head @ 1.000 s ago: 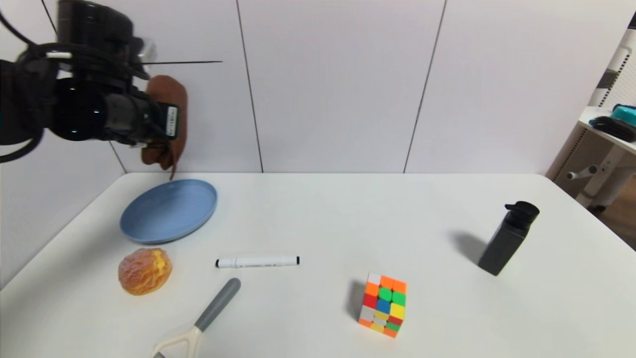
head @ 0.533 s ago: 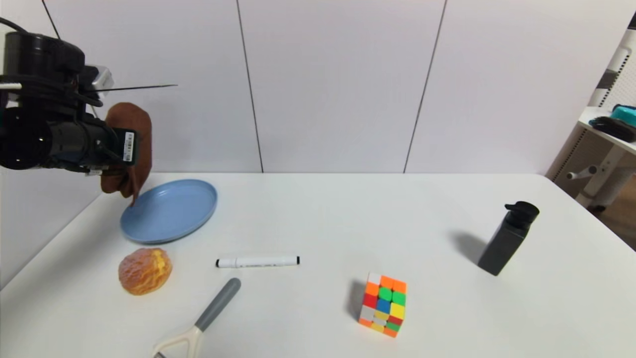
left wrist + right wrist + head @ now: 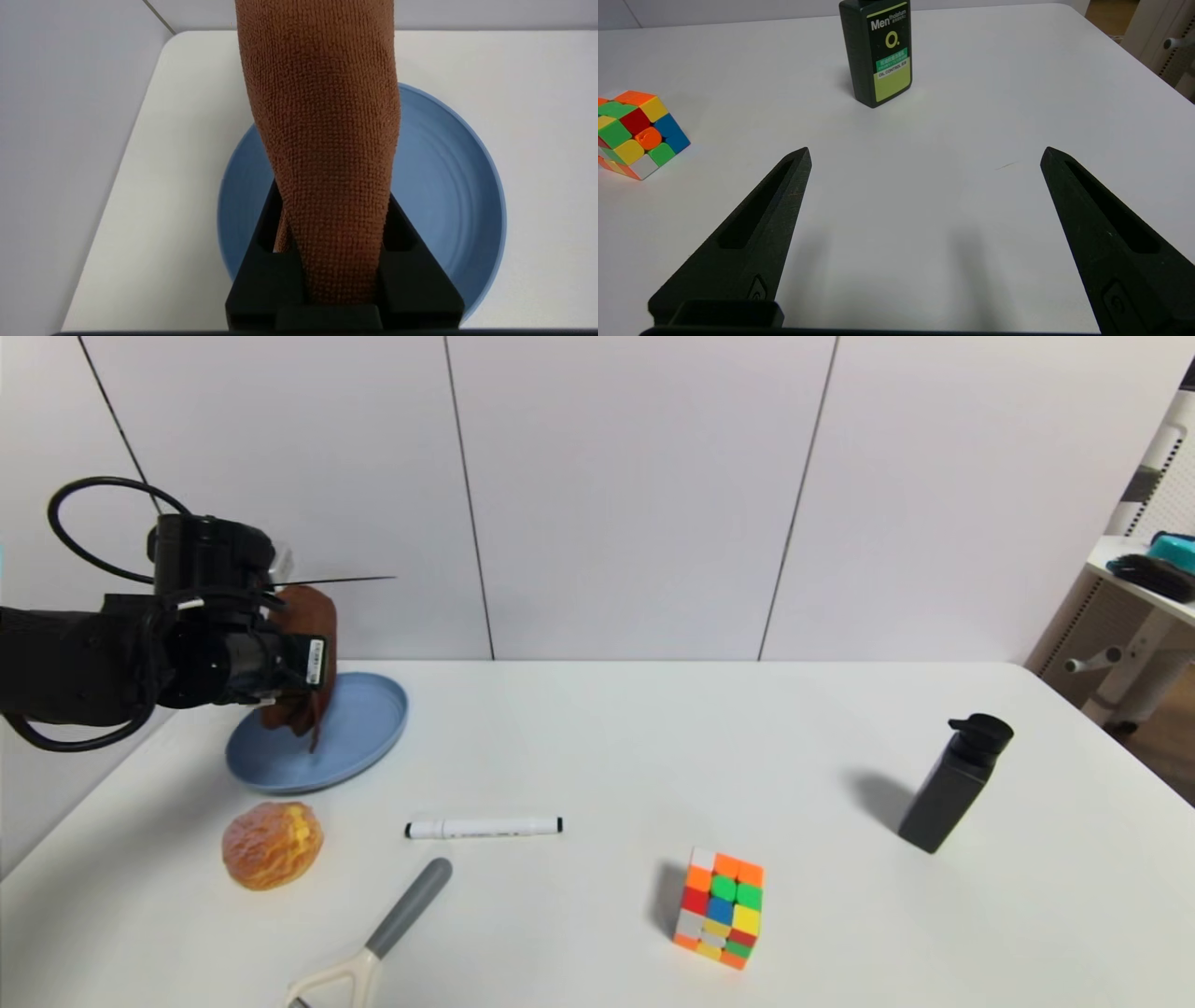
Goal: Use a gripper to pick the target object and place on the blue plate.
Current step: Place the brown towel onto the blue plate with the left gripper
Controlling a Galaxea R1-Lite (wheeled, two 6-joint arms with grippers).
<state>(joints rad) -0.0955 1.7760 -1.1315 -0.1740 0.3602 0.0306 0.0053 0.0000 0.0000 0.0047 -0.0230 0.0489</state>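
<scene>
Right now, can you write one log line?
left gripper: shut on brown towel | towel: over blue plate | right gripper: open, idle

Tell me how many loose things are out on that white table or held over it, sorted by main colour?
Brown or orange-brown: 2, the towel held in the left gripper, and the bread bun
Blue: 1, the plate
White or grey: 2, the marker and the grey-handled tool
Black: 1, the bottle
Multicoloured: 1, the puzzle cube
Total: 7
</scene>
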